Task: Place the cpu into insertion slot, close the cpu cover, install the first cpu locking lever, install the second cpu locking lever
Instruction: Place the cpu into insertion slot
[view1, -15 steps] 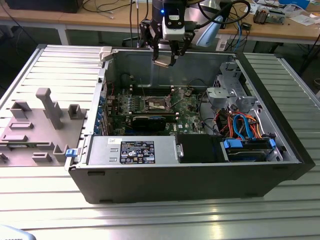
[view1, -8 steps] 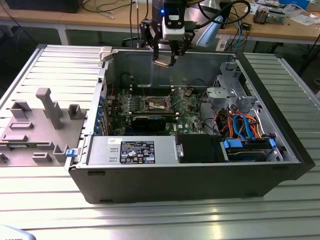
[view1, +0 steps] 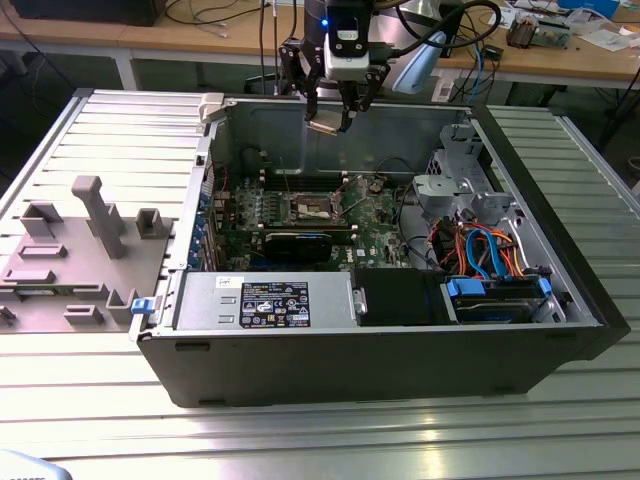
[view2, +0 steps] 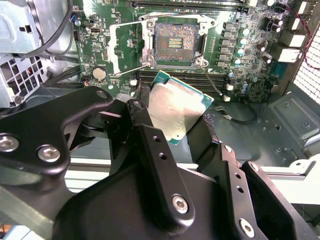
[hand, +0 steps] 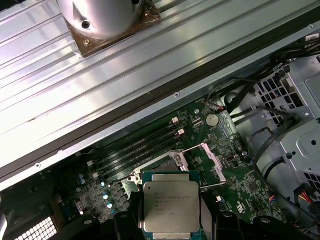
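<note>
Cpu (hand: 171, 206), silver-topped with green rim, held by hand (view1: 330, 118).

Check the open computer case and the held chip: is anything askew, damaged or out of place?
Nothing looks damaged or spilled. The cpu, gripped by the end effector over the case, looks turned against the empty insertion slot's edges in the second wrist view, not squared with it.
</note>
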